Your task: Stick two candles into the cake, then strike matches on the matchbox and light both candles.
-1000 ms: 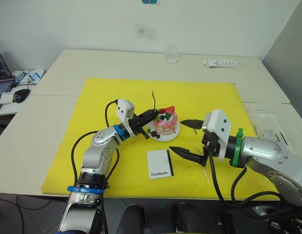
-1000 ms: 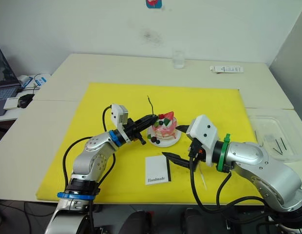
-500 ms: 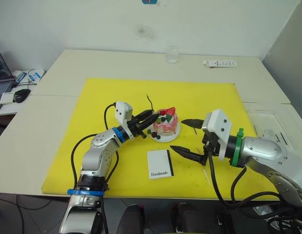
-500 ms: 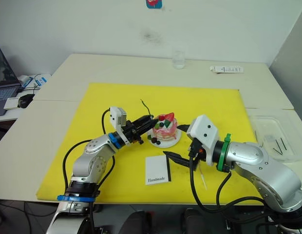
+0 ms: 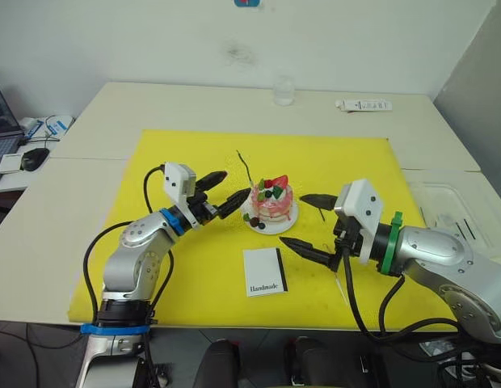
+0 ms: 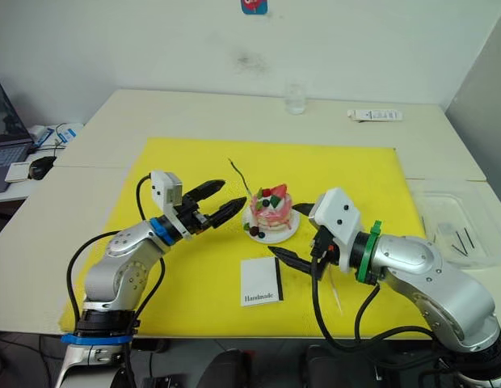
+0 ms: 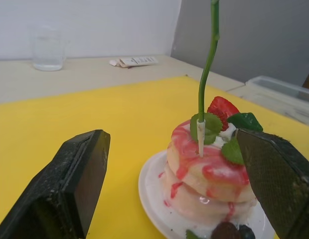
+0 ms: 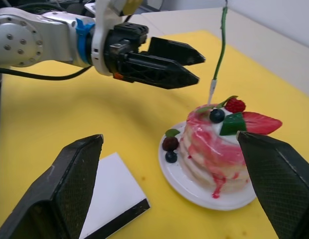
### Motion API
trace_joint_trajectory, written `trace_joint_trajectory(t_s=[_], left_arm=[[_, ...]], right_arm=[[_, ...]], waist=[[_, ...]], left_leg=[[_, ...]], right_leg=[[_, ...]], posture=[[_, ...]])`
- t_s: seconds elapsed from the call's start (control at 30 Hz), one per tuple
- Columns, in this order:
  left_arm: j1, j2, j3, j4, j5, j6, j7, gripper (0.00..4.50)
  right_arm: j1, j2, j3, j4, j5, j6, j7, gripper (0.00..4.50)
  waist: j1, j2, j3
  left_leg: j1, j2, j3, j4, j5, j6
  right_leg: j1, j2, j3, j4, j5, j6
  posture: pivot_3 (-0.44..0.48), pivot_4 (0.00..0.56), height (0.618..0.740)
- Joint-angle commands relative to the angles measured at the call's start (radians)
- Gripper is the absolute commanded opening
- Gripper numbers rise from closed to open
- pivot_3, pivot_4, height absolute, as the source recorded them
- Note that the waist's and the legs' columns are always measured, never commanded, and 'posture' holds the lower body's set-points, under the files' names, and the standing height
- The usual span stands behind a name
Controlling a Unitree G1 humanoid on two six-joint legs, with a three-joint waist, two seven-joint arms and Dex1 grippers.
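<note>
A broad yellow rectangular mat (image 5: 194, 267) is covering the pale worktop (image 5: 73, 218). The left claw (image 5: 221, 191) is hanging released, its fingers spread, just left of the small round pink cake (image 5: 272, 202), which is sitting on a little white plate mid-mat. The right claw (image 5: 309, 223) is gaping empty just right of the cake. The flat white matchbox (image 5: 265, 271) is lying in front. A thin greenish wavy candle (image 7: 206, 69) is standing in the cake, its top cut off in the left wrist view.
</note>
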Motion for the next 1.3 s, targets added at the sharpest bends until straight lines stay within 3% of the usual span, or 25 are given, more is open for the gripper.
trace_joint_trajectory(t_s=[0.03, 0.13, 0.4, 0.6, 1.0, 1.1, 1.3], left_arm=[[0.052, 0.136, -0.004, -0.152, -0.021, 0.017, -0.132, 4.47], [0.127, 0.278, -0.026, -0.243, -0.065, 0.067, -0.273, 4.47], [0.234, 0.451, -0.085, -0.459, -0.15, 0.145, -0.444, 4.47], [0.288, 0.454, -0.119, -0.55, -0.178, 0.152, -0.452, 4.47], [0.294, 0.428, -0.122, -0.584, -0.193, 0.138, -0.415, 4.47], [0.282, 0.42, -0.131, -0.582, -0.187, 0.138, -0.401, 4.5], [0.246, 0.399, -0.15, -0.565, -0.172, 0.139, -0.372, 4.5]], right_arm=[[0.065, -0.005, -0.094, -0.067, -0.025, -0.016, -0.052, 4.5], [0.198, -0.01, -0.147, -0.123, -0.065, -0.022, -0.095, 4.5], [0.532, -0.006, -0.195, -0.237, -0.152, 0.08, -0.203, 4.5], [0.595, 0.033, -0.175, -0.266, -0.141, 0.184, -0.248, 4.5], [0.581, 0.094, -0.076, -0.25, -0.162, 0.288, -0.298, 4.5], [0.587, 0.121, -0.077, -0.253, -0.16, 0.324, -0.315, 3.98], [0.565, 0.151, -0.06, -0.248, -0.176, 0.352, -0.343, 1.84]], waist=[[-0.001, 0.0, 0.0], [-0.002, 0.0, 0.0], [0.001, 0.001, 0.0], [-0.006, 0.001, 0.0], [-0.005, 0.001, 0.0], [-0.005, 0.001, 0.0], [-0.005, 0.0, 0.0]], left_leg=[[0.0, 0.0, 0.0, 0.0, 0.0, 0.0], [0.0, 0.0, 0.001, -0.002, 0.0, 0.0], [0.001, 0.001, 0.002, -0.001, 0.0, 0.0], [0.008, 0.001, 0.003, -0.001, 0.0, 0.0], [0.006, 0.001, 0.003, -0.003, 0.0, 0.0], [0.006, 0.001, 0.002, -0.003, 0.0, 0.0], [0.007, 0.001, 0.003, -0.002, 0.0, 0.0]], right_leg=[[0.0, 0.0, 0.0, 0.0, 0.0, 0.0], [-0.001, -0.001, 0.0, 0.0, -0.001, 0.0], [0.0, -0.005, 0.001, 0.0, -0.001, 0.0], [0.003, -0.005, 0.002, 0.001, -0.002, -0.004], [0.003, -0.004, 0.002, 0.0, -0.002, -0.003], [0.003, -0.004, 0.001, 0.0, -0.002, -0.003], [0.003, -0.004, 0.002, 0.0, -0.002, -0.002]], posture=[[0.0, 0.15, 0.74], [0.0, 0.15, 0.74], [0.0, 0.15, 0.74], [0.0, 0.15, 0.74], [0.0, 0.15, 0.74], [0.0, 0.15, 0.74], [0.0, 0.15, 0.74]])
